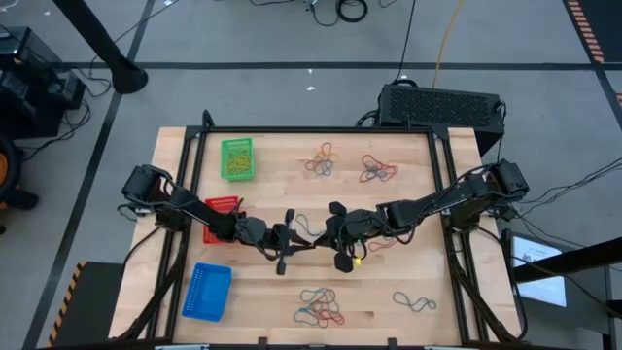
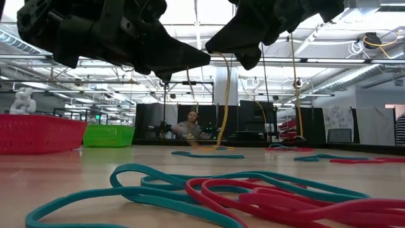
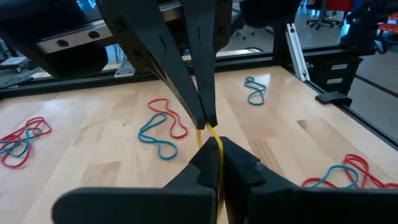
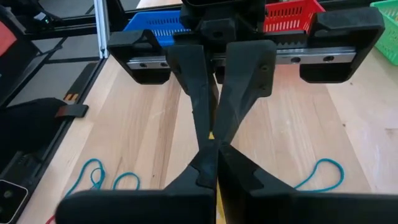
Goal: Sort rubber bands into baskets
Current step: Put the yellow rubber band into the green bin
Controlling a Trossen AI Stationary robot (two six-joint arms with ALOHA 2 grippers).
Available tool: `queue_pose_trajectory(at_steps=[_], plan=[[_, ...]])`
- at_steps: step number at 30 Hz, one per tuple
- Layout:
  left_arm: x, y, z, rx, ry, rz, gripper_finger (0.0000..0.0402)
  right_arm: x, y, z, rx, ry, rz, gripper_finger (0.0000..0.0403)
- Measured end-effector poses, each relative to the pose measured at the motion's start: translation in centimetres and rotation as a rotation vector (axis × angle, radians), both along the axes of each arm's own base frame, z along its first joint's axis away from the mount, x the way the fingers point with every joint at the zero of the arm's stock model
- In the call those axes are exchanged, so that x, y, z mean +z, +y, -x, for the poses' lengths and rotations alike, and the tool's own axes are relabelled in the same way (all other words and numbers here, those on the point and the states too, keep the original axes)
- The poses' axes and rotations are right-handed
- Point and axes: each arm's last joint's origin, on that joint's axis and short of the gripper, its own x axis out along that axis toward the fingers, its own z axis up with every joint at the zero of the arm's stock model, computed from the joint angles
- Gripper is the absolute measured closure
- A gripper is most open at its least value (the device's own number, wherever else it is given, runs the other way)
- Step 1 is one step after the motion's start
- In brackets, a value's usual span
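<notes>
A yellow rubber band (image 3: 218, 149) is held above the middle of the table between my two grippers, which meet tip to tip. My left gripper (image 3: 217, 163) comes from the table's left and my right gripper (image 4: 216, 160) from the right; both are shut on the band. In the low view a yellow strand (image 2: 224, 95) hangs below them. The green basket (image 1: 236, 158), the red basket (image 1: 222, 204) and the blue basket (image 1: 207, 291) stand along the left side. The left arm partly covers the red one. My left gripper pinches the yellow band (image 3: 219, 168) between its two fingers, which lie almost level and point toward the table's right. The band runs on a short way to the other gripper's tips, clear of the table. My right gripper pinches the same band's other end (image 3: 207, 129) between its fingertips, slanting down from the table's right. A strip of yellow (image 4: 216, 193) shows between its fingers.
Heaps of red, blue and other rubber bands lie at the far middle (image 1: 323, 160), far right (image 1: 377, 170) and near middle, and a single blue one at the near right (image 1: 413, 302). A large black box (image 1: 442, 105) stands beyond the far edge. Black rails (image 1: 449, 194) frame the table.
</notes>
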Motion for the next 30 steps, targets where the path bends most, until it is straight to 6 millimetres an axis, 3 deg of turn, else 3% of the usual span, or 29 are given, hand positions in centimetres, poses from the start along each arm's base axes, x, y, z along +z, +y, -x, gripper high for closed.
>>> queue_pose_trajectory(at_steps=[5, 11, 18, 25, 30], plan=[[0.0, 0.0, 0.0, -0.003, 0.000, 0.001, 0.0398, 0.0, 0.0, 0.0, 0.019, -0.006, 0.035, 0.0394], [0.1, 0.0, 0.1, 0.000, 0.006, 0.024, 0.0399, 0.0, 0.0, 0.0, 0.030, -0.010, 0.061, 0.0337], [3.3, 0.9, 1.9, 0.121, 0.074, -0.021, 0.0400, -0.4, -0.8, 0.2, 0.023, 0.042, 0.113, 0.0279], [8.0, 4.9, 5.8, 0.401, 0.118, -0.080, 0.0401, -1.2, -1.8, 0.7, -0.021, 0.153, 0.151, 0.0279], [9.5, 9.0, 8.7, 0.668, 0.187, -0.126, 0.0401, -1.3, -1.9, 0.7, -0.033, 0.151, 0.204, 0.0284]])
